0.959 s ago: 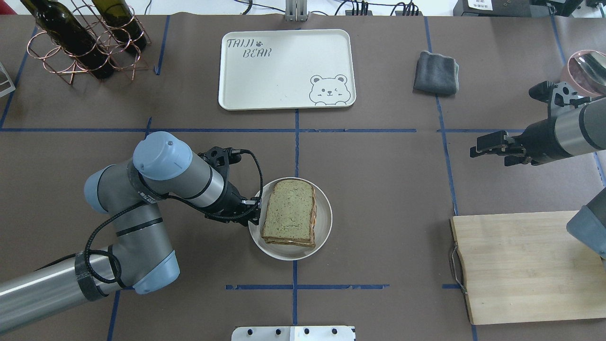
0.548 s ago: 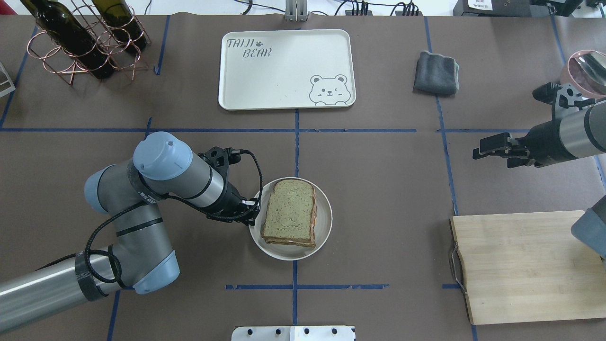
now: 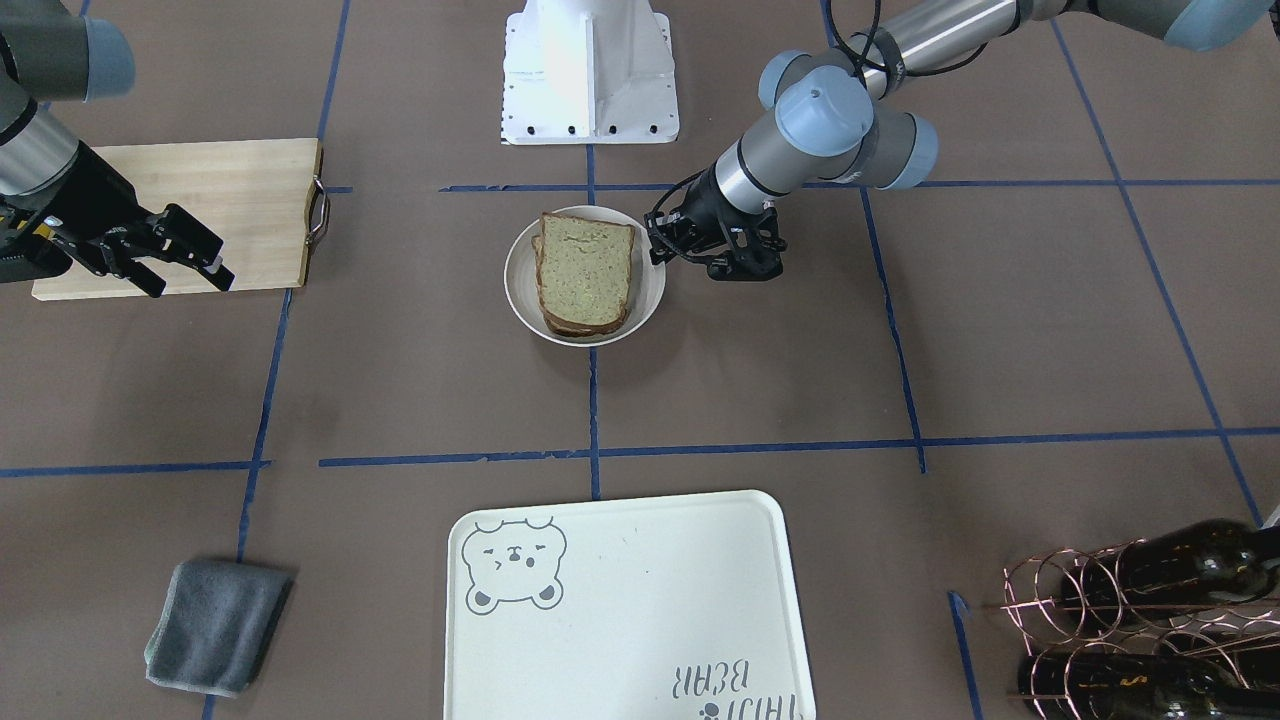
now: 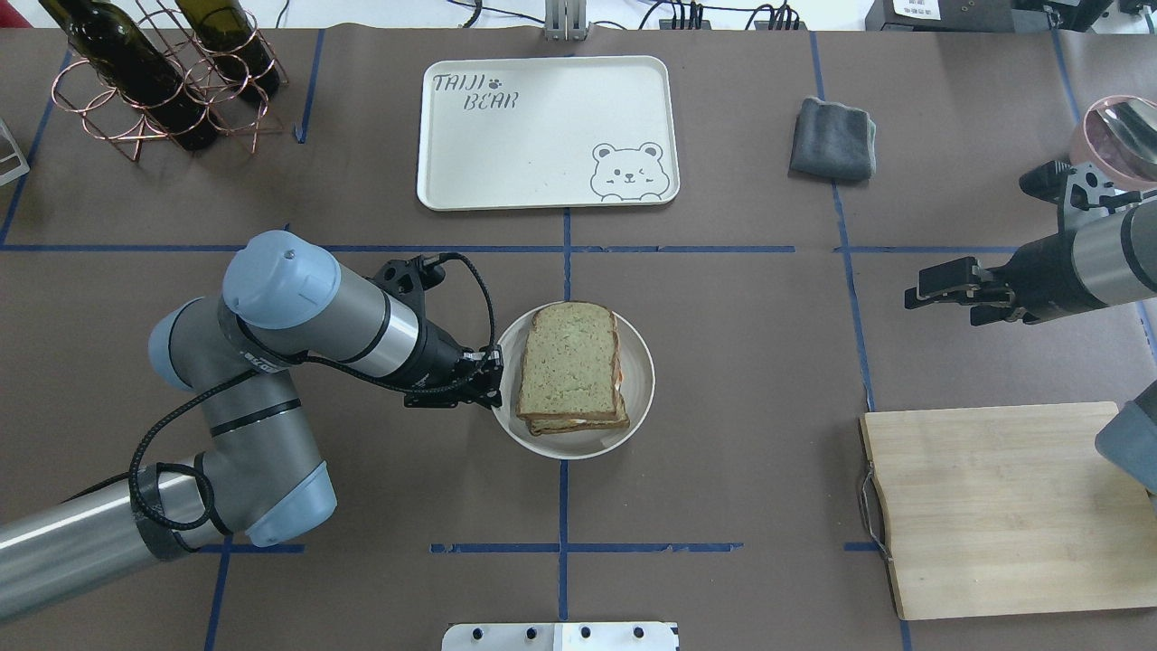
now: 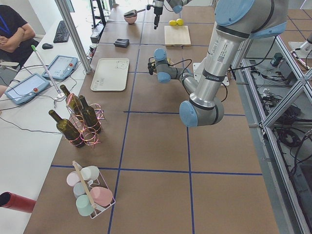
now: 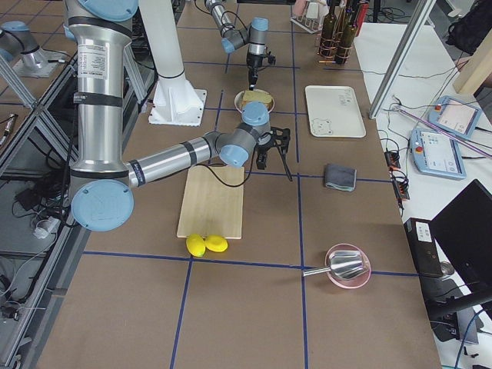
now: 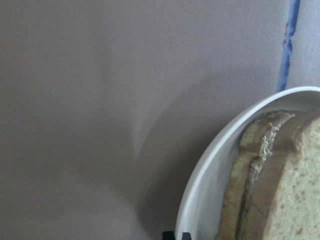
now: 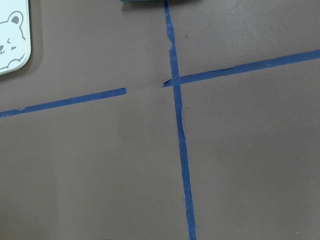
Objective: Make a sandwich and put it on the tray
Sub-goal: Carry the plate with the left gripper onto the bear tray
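Note:
The sandwich (image 4: 569, 366), two greenish-tan slices with egg showing at the edge, lies on the small round white dish (image 4: 637, 398) mid-table. My left gripper (image 4: 495, 380) is shut on the dish's left rim; the rim (image 7: 200, 200) and bread (image 7: 270, 190) fill the lower right of the left wrist view. In the front-facing view the gripper (image 3: 655, 235) sits at the dish's (image 3: 520, 290) right rim. The cream tray (image 4: 542, 136) with the bear drawing lies at the far side and holds nothing. My right gripper (image 4: 926, 285) is open and empty, hovering far right.
A wooden cutting board (image 4: 1003, 506) lies near right, with two lemons (image 6: 206, 244) beside it. A grey cloth (image 4: 832, 137) lies right of the tray. A wire rack with wine bottles (image 4: 163, 81) stands far left. A pink bowl with a spoon (image 4: 1116, 127) is far right.
My left gripper has carried the dish and sandwich away from the robot's base towards the tray, slightly right. The right gripper has drifted a little to the right.

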